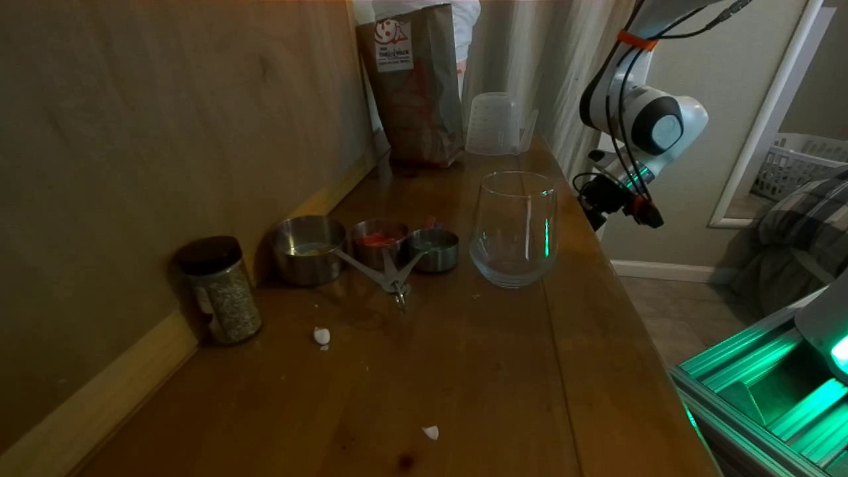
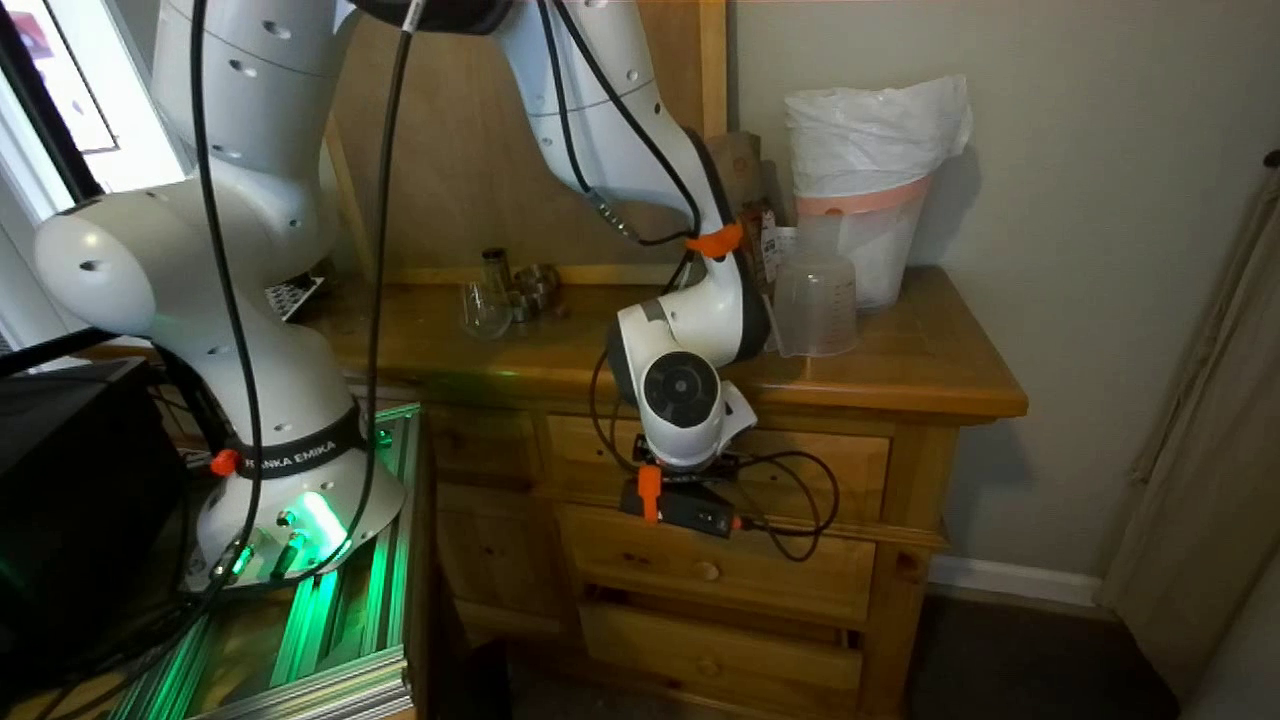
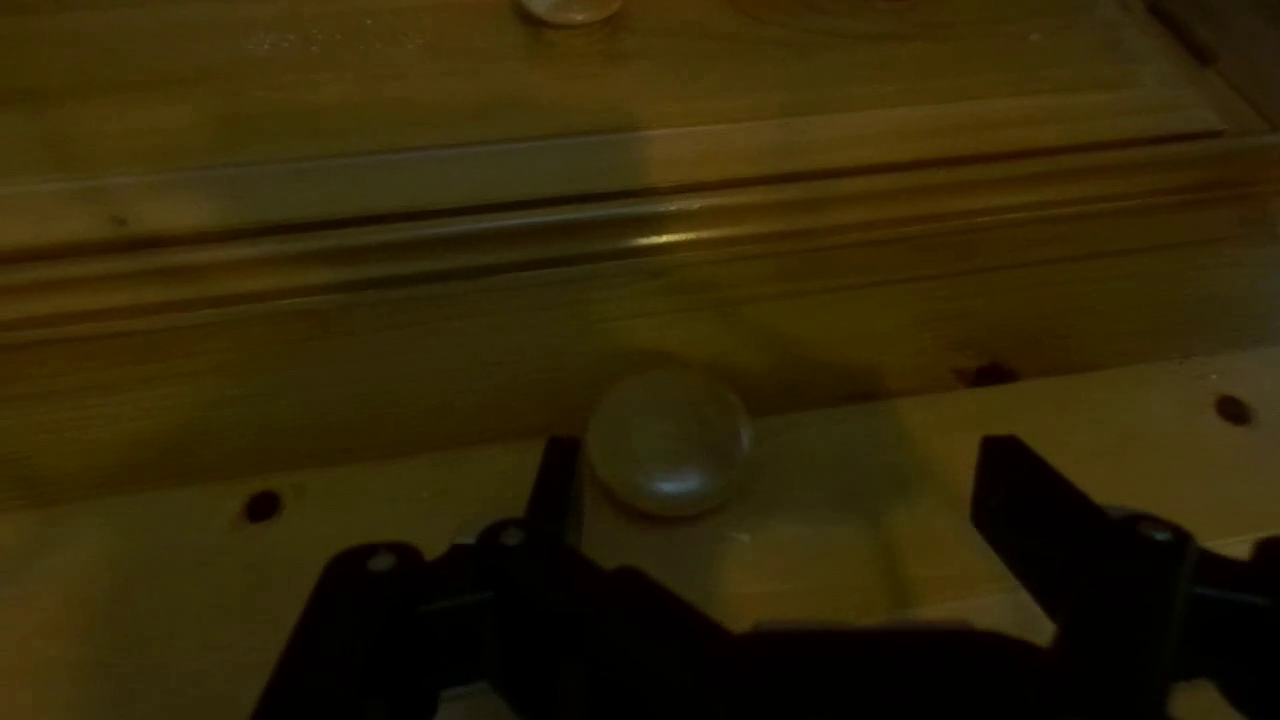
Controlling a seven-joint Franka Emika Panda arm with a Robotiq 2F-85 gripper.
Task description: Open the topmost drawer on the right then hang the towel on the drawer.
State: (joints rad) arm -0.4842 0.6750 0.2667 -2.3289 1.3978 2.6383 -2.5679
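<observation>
A wooden chest has stacked drawers on the right in an exterior view. The topmost drawer [image 2: 825, 470] looks shut, and the arm covers its middle. The drawer below [image 2: 790, 585] has a round knob [image 2: 707, 571]. The bottom drawer [image 2: 780, 670] has a gap above it. In the wrist view my gripper [image 3: 780, 445] is open and empty. A round wooden knob [image 3: 668, 440] shows between its fingers, close beside the left one. I cannot tell whether they touch or which drawer this knob belongs to. I cannot make out a towel.
On the chest top stand a glass [image 1: 513, 232], metal measuring cups [image 1: 310, 252], a jar [image 1: 222, 291], a paper bag [image 1: 414, 86], a plastic jug [image 1: 491, 126] and a lined bin [image 2: 860, 240]. Loose cables [image 2: 825, 510] hang by the wrist.
</observation>
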